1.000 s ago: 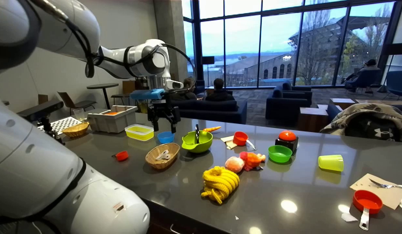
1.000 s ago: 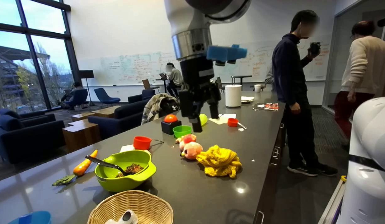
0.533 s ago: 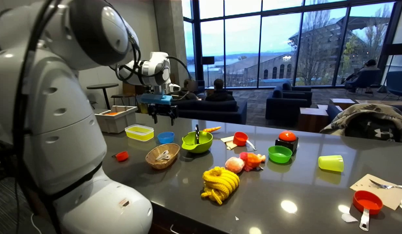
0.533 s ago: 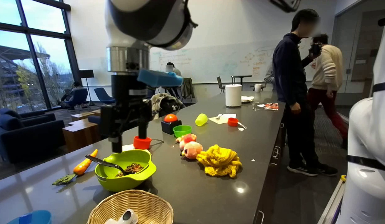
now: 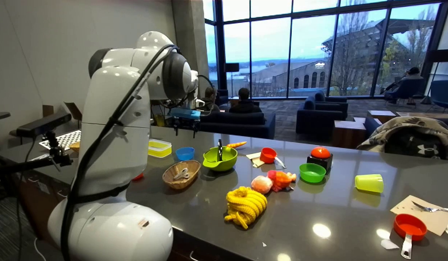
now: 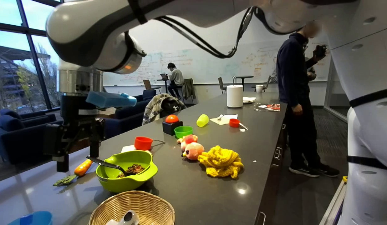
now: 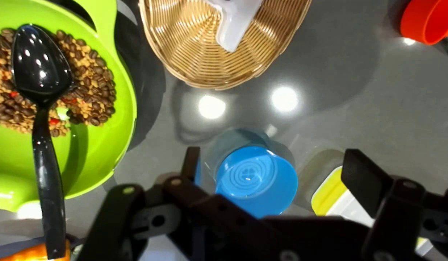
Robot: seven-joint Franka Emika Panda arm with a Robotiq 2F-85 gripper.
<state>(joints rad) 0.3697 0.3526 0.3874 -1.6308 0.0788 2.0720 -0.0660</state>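
Note:
My gripper (image 7: pixel 272 165) is open and empty, with black fingers wide apart. In one exterior view it hangs above the counter's far side (image 5: pixel 185 133) (image 6: pixel 78 159). In the wrist view a blue cup (image 7: pixel 256 181) shows below, between the fingers; it stands on the counter (image 5: pixel 185 153). A yellow and clear container (image 7: pixel 329 192) is partly hidden by a finger. A green bowl (image 7: pixel 111 152) holds brown beans, small bits and a black spoon (image 7: pixel 46 145). A wicker basket (image 7: pixel 216 72) holds a white object (image 7: pixel 233 27). A carrot (image 6: pixel 83 167) lies beyond the bowl.
Several things stand on the counter: a red cup (image 5: pixel 268 155), pink-orange plush (image 5: pixel 278 180), yellow rope bundle (image 5: pixel 245 206), green cup (image 5: pixel 312 172), red-topped black box (image 5: pixel 319 159), lying yellow cup (image 5: pixel 368 182) and red measuring cup (image 5: pixel 409 226). A person (image 6: pixel 295 75) stands beside the counter.
My open gripper has moved left in an exterior view, from above the plush past the green bowl. The arm's links have swung round. A person in a light sweater has walked behind the standing person.

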